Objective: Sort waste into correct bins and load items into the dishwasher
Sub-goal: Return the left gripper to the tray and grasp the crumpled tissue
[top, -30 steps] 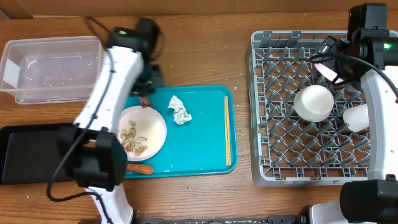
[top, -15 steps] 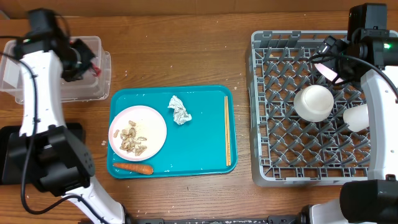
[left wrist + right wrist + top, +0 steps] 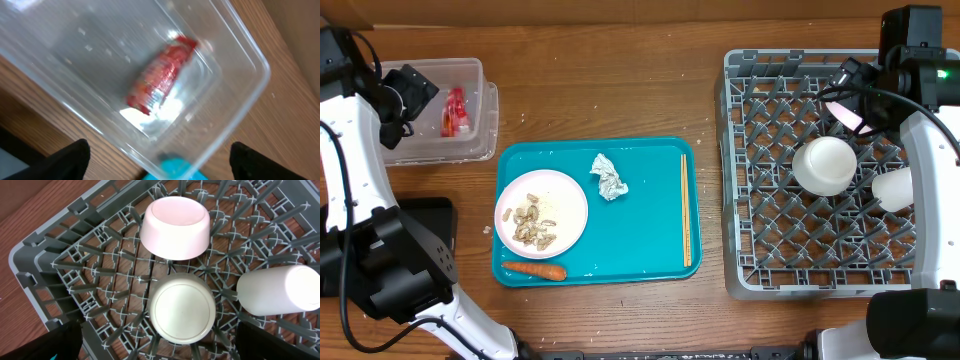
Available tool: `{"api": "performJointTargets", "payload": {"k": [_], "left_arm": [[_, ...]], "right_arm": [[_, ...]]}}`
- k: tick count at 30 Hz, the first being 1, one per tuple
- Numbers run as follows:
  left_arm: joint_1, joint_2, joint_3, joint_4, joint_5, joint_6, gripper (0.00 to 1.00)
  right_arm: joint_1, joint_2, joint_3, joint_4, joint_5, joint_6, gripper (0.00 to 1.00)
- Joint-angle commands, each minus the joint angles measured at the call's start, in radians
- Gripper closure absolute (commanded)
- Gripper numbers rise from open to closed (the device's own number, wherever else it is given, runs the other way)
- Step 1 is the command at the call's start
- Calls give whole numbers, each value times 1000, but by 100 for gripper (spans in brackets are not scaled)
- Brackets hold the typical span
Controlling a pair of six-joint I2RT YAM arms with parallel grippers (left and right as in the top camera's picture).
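A crumpled red wrapper (image 3: 453, 110) (image 3: 160, 75) lies loose inside the clear tub (image 3: 425, 145) (image 3: 235, 95) at the back left. My left gripper (image 3: 412, 92) (image 3: 162, 165) hangs open over the tub, with nothing between its fingers. On the teal tray (image 3: 640, 250) are a silvery wrapper (image 3: 609, 176), a white plate (image 3: 570, 195) of beige scraps (image 3: 535, 222), a carrot piece (image 3: 533, 269) and chopsticks (image 3: 686, 210). My right gripper (image 3: 850, 95) (image 3: 160, 350) is open above the grey dish rack (image 3: 740, 200) (image 3: 45, 265), which holds white dishes (image 3: 182, 307).
The black tray (image 3: 435, 212) sits at the left edge, mostly hidden under my left arm. In the rack an upturned bowl (image 3: 824, 165), a cup on its side (image 3: 892, 188) (image 3: 280, 290) and a pinkish bowl (image 3: 175, 227) rest on the pegs.
My left arm swung from the teal tray to the clear tub with the red wrapper, then opened and dropped it in. The right arm has not moved.
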Motion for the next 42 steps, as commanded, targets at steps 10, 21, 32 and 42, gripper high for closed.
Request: {"api": "performJointTargets", "payload": {"k": [10, 21, 32, 42], "left_arm": [[-185, 6, 21, -167, 496, 246, 13], [-597, 10, -33, -322, 82, 192, 0], [-773, 10, -155, -216, -80, 32, 6], [-769, 10, -304, -93, -121, 3, 9]], "right_arm": [[2, -20, 17, 6, 14, 1, 0], [2, -20, 18, 6, 14, 1, 0], [2, -20, 17, 6, 14, 1, 0], [2, -20, 18, 6, 14, 1, 0]]}}
